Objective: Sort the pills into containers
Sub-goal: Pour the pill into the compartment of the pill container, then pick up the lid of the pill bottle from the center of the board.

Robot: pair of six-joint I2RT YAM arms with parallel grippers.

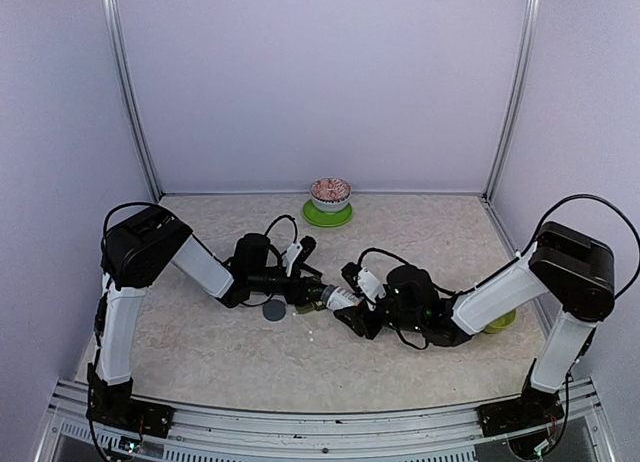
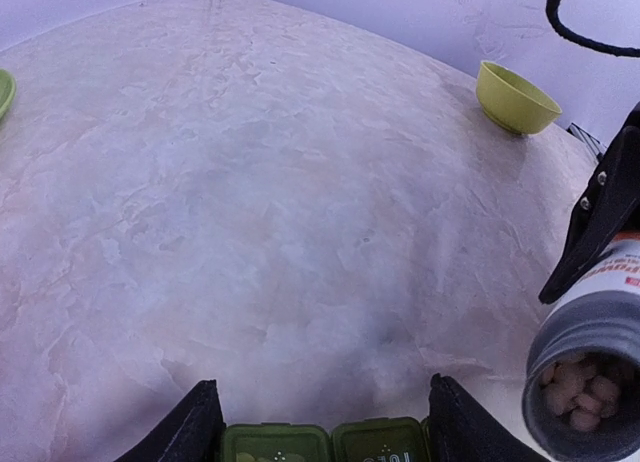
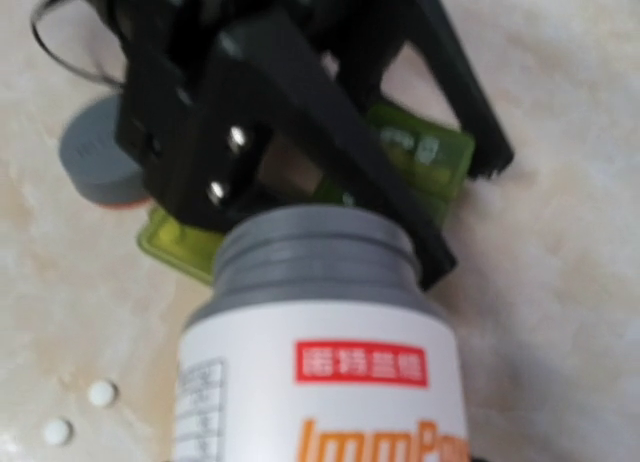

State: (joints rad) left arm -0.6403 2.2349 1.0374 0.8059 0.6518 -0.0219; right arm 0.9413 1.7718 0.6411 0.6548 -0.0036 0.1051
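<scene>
Item: the containers (image 2: 275,444), a dark green strip of joined lidded compartments, lay on the marbled table (image 2: 300,202) near its middle; in the left wrist view the lids showed shut. Left gripper (image 2: 322,420): its black fingers (image 2: 190,434) stood one at each side of the strip, part open and not yet gripping it. Right gripper (image 1: 342,302): clamped on a white bottle (image 3: 320,362) with a red and orange label and a grey threaded neck, uncapped, tipped with its mouth toward the strip and just beside it. The pills (image 2: 585,387): a cluster of white pellets sat inside the bottle's open mouth; two more (image 3: 100,392) lay loose on the table below the bottle, apart from the strip. Whether any lay inside a compartment could not be told. Grey cap (image 3: 95,162): flat on the table just beside the strip, on the left arm's side. Lime-green bowl (image 2: 515,97): upright, well apart toward the right edge. Patterned bowl (image 1: 330,191): seated on a green plate (image 1: 327,218) at the far edge by the back wall.
</scene>
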